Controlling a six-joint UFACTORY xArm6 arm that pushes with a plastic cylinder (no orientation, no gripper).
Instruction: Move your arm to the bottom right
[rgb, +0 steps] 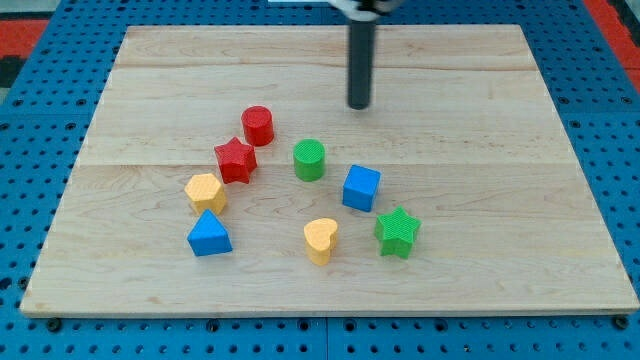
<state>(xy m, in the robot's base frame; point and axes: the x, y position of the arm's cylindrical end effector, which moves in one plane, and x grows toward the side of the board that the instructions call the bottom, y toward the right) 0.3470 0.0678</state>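
The tip rests on the bench above the green cylinder, touching nothing. No claw exists; the stiff rod slides freely

On the table I see a red cylinder, red star and green cylinder. Lower sit a yellow hexagon, blue triangle, yellow heart, blue cube and green star.

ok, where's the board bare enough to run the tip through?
Bare: the view's right of the blue cube and green star, down to the bottom-right corner; also the top strip around my tip. Crowded: the centre-left cluster, red cylinder to blue triangle.
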